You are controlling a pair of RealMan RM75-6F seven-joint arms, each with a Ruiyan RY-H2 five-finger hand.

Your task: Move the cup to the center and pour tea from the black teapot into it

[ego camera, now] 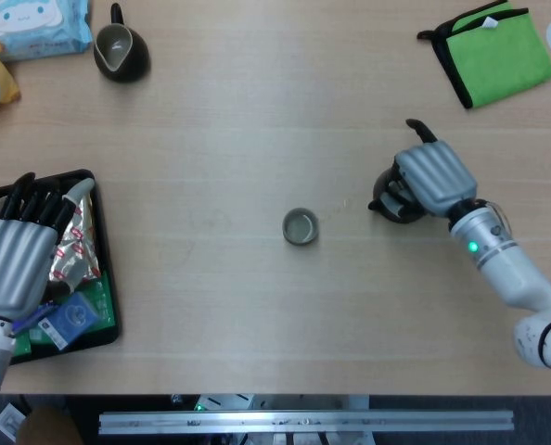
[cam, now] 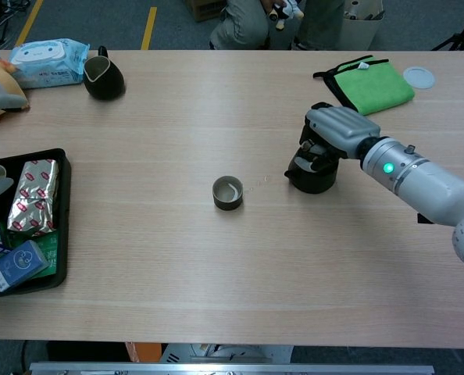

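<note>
Cup point(cam: 227, 192) stands mid-table, apparently already filled; just to its right the black teapot point(cam: 312, 173) rests upright, right hand point(cam: 335, 134) fingers curled over it, so pouring looks finished.

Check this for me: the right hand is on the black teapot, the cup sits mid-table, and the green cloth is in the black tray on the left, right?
Not quite. The green cloth lies on the bare table at the far right corner, not in the black tray, as the head view shows. The rest holds: the right hand is on the black teapot, and the cup sits mid-table.
</note>
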